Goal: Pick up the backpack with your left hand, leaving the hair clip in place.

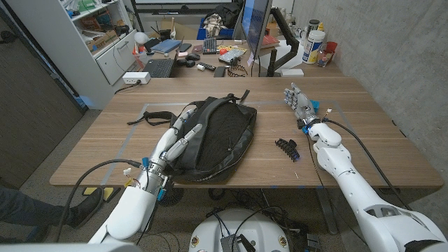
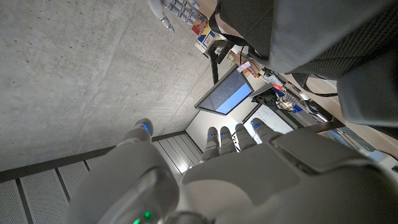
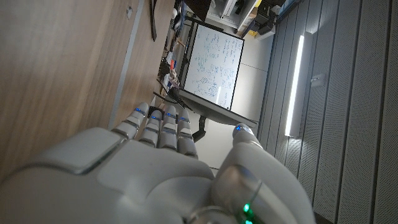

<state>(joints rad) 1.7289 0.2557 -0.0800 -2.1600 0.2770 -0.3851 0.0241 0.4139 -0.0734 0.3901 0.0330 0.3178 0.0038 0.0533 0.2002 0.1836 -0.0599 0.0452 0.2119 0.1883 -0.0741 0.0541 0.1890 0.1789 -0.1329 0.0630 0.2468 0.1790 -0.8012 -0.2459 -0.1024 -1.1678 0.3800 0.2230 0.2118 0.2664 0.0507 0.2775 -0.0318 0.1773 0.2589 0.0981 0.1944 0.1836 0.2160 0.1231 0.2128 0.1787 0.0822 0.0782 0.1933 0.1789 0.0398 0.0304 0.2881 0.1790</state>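
Left robot hand reaches the backpack on the wooden worktop.

The black backpack lies slumped at mid-worktop; it looks soft and floppy, likely to sag when lifted, so the top handle or a strap seems the surest hold. The left robot hand hovers above the bag's left side, fingers loosely extended, grasping nothing yet. The hair clip lies just right of the bag, apart from it. The right robot hand stands released, fingers spread, holding nothing.
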